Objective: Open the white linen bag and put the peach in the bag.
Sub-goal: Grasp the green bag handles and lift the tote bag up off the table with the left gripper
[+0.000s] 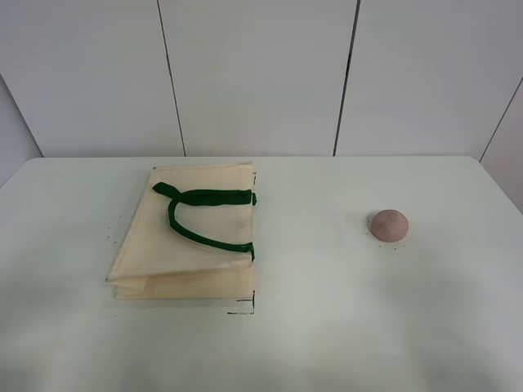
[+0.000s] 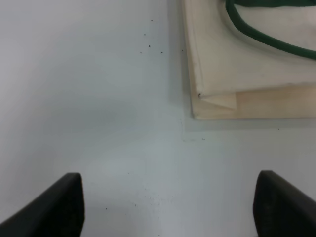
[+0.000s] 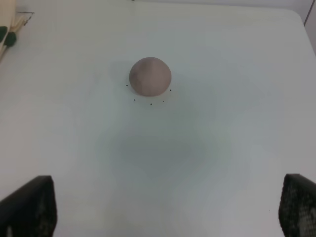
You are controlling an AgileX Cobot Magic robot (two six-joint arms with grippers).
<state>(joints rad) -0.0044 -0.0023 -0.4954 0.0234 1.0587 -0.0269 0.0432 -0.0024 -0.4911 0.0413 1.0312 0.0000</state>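
The white linen bag (image 1: 186, 237) lies flat and folded on the table's left half, its dark green strap handles (image 1: 202, 214) on top. Its near corner shows in the left wrist view (image 2: 247, 74). The peach (image 1: 388, 224) sits alone on the right half; it also shows in the right wrist view (image 3: 150, 76). My left gripper (image 2: 170, 205) is open and empty, short of the bag's corner. My right gripper (image 3: 168, 212) is open and empty, well short of the peach. Neither gripper shows in the exterior high view.
The white table (image 1: 327, 327) runs back to a paneled white wall (image 1: 261, 73). Small black marks (image 1: 245, 309) sit by the bag's near right corner and around the peach. A bit of the bag's edge shows in the right wrist view (image 3: 7, 34).
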